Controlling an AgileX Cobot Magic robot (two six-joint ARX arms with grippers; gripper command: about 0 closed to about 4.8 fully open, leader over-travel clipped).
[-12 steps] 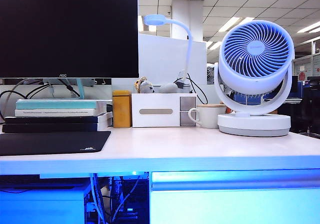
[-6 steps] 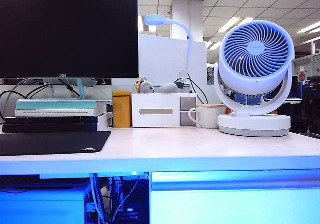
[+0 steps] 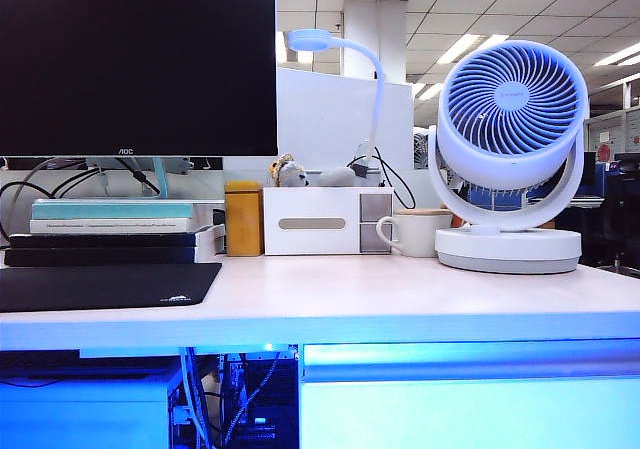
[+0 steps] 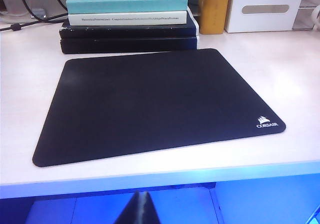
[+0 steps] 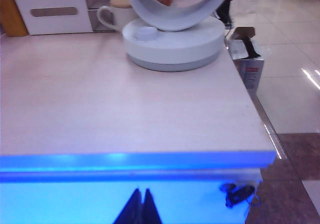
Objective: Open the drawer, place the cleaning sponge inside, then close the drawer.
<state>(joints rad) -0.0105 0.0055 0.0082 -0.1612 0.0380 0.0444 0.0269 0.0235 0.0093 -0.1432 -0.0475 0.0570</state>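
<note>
- Under the table's [image 3: 330, 289] front edge, the drawer [image 3: 470, 394] is shut.
- No cleaning sponge shows anywhere, so it is likely inside.
- Left tool [image 4: 141, 209] and right tool [image 5: 140, 206] sit low by that front edge, both clenched, holding nothing.
- Job looks done.

Right gripper [image 5: 141, 206]: at the near edge of the view, its two dark fingers pressed together with no gap, nothing between them, in front of the drawer.
Drawer [image 5: 75, 199]: pushed in under the desk edge, its front tinted blue.
Desk [image 5: 125, 109]: pale wood-grain top, front edge glowing blue.
Fan [image 5: 172, 39]: round white base on the far part of the desk, near the corner.
Mug [image 5: 112, 15]: white, just beside the fan base.
White box [image 5: 50, 9]: at the back of the desk, with a grey slot handle.
Floor [image 5: 290, 74]: glossy tiles beyond the desk's side.
Small grey box [image 5: 247, 59]: beside the desk corner, lower than the top.
</note>
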